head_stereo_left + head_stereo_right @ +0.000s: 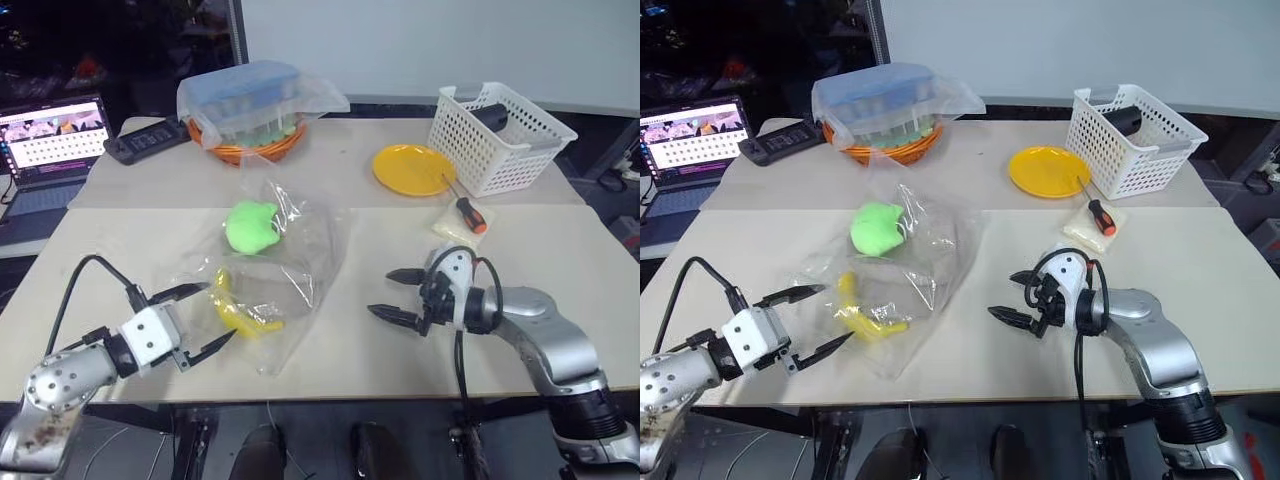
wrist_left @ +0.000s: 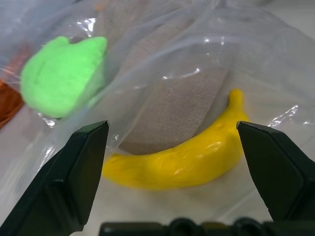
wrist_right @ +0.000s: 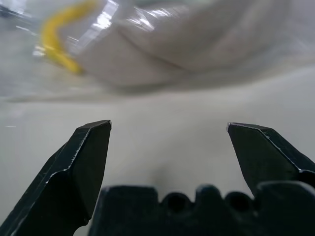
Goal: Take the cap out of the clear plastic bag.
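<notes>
Head camera: the left gripper [image 1: 190,322] is gaping wide, gripping nothing, its fingertips at the near edge of the clear plastic bag [image 1: 290,255]. The right gripper [image 1: 398,294] is gaping too, empty, apart from the bag.

Left wrist: between the spread fingers [image 2: 74,172], a banana [image 2: 187,155] is lying against the beige cap [image 2: 172,105] inside the film.

Right wrist: fingers [image 3: 83,162] are spreading wide over bare table [image 3: 162,142]; the bag is lying beyond.

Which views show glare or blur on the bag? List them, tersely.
Left wrist view: white glints on the clear plastic bag, green plush toy soft, banana sharper. Right wrist view: the bag blurred, bright streaks. Left eye view: faint sheen on the bag.
</notes>
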Tool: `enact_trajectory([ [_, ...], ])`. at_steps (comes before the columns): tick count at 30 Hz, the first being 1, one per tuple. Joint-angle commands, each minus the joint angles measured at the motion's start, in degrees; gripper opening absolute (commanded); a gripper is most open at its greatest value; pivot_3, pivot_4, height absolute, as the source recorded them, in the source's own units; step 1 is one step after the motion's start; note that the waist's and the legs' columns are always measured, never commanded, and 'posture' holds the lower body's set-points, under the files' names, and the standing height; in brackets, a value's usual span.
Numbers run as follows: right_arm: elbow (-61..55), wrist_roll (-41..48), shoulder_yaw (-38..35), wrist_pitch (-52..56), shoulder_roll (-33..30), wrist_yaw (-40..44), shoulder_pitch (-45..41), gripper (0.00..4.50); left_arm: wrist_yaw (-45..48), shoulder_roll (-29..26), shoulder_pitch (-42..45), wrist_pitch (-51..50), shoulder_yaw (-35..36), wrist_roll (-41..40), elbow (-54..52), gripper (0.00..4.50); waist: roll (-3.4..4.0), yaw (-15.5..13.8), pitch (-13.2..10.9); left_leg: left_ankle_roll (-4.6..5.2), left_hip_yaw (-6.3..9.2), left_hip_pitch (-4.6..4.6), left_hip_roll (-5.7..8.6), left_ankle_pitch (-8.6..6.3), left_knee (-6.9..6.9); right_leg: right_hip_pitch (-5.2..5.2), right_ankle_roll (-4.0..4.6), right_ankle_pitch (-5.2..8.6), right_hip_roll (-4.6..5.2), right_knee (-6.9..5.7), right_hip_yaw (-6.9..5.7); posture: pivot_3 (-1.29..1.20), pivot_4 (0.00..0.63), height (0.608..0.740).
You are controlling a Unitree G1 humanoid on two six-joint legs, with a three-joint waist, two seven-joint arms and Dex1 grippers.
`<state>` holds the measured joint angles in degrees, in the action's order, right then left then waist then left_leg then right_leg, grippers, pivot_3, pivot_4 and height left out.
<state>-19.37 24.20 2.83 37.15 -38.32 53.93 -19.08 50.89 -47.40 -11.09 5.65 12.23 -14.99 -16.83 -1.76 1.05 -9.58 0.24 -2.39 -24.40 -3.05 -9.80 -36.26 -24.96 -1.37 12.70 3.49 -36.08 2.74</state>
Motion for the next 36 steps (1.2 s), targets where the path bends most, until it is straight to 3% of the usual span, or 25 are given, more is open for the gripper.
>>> enact_trajectory([
  [1, -7.1, 6.5, -3.1, 3.9, -3.0, 2.7, -2.9, 4.5, 5.3, -2.0, 1.3, -1.3, -3.6, 0.2, 2.6, 4.48, 0.01, 0.0, 0.0, 0.0, -0.02, 0.0, -0.01, 0.0, 0.02, -0.03, 0.01, 0.0, 0.0, -0.01, 0.0, 0.0, 0.15, 0.74],
  [8, -10.9, 14.5, -5.5, 9.1, -9.2, 6.3, -7.4, 4.5, 10.2, -3.9, 12.3, 0.4, -7.6, 2.1, 9.2, 4.48, -0.05, -0.6, 0.0, 0.0, 0.0, -0.01, -0.05, 0.0, 0.02, -0.05, 0.09, -0.02, -0.01, -0.04, -0.09, 0.0, 0.15, 0.74],
  [14, -9.6, 15.7, -5.0, 9.3, -11.3, 6.9, -11.4, 4.5, 15.5, -6.4, 22.2, 4.2, -11.7, 5.8, 18.3, 4.48, -0.06, -0.3, 0.0, 0.01, -0.04, -0.05, -0.04, 0.01, 0.01, -0.08, 0.1, -0.04, -0.01, -0.02, -0.07, 0.0, 0.15, 0.74],
  [23, -9.0, 16.5, -3.7, 11.2, -11.0, 5.3, -15.4, 4.5, 23.0, -3.0, 37.6, 13.2, -20.9, 11.7, 33.9, 4.48, -0.07, -0.4, 0.0, 0.03, -0.02, -0.28, -0.03, 0.02, -0.08, -0.18, -0.25, -0.42, -0.05, -0.04, -0.08, 0.0, 0.15, 0.74],
  [26, -8.9, 16.0, -3.7, 11.5, -11.2, 4.4, -15.9, 4.5, 25.2, -1.5, 41.6, 14.9, -23.4, 13.0, 38.4, 3.7, -0.07, -0.4, 0.0, 0.03, -0.01, -0.35, -0.01, 0.02, -0.23, -0.16, -0.33, -0.47, -0.04, -0.02, -0.07, 0.0, 0.15, 0.74],
  [33, -9.2, 16.0, -3.9, 12.4, -11.6, 3.0, -15.9, 4.5, 29.4, -1.1, 42.9, 15.9, -25.2, 12.7, 41.4, 1.31, -0.07, -0.3, 0.0, 0.04, 0.01, -0.42, -0.02, 0.02, -0.37, -0.17, -0.39, -0.51, -0.05, -0.1, -0.06, 0.0, 0.15, 0.74],
  [36, -9.0, 15.8, -3.5, 12.5, -11.4, 2.7, -16.2, 4.5, 29.3, -1.0, 42.3, 13.8, -23.9, 11.1, 40.3, 0.96, -0.07, -0.3, 0.0, 0.04, 0.01, -0.41, -0.03, 0.03, -0.4, -0.17, -0.39, -0.51, -0.05, -0.15, -0.06, 0.0, 0.15, 0.74],
])
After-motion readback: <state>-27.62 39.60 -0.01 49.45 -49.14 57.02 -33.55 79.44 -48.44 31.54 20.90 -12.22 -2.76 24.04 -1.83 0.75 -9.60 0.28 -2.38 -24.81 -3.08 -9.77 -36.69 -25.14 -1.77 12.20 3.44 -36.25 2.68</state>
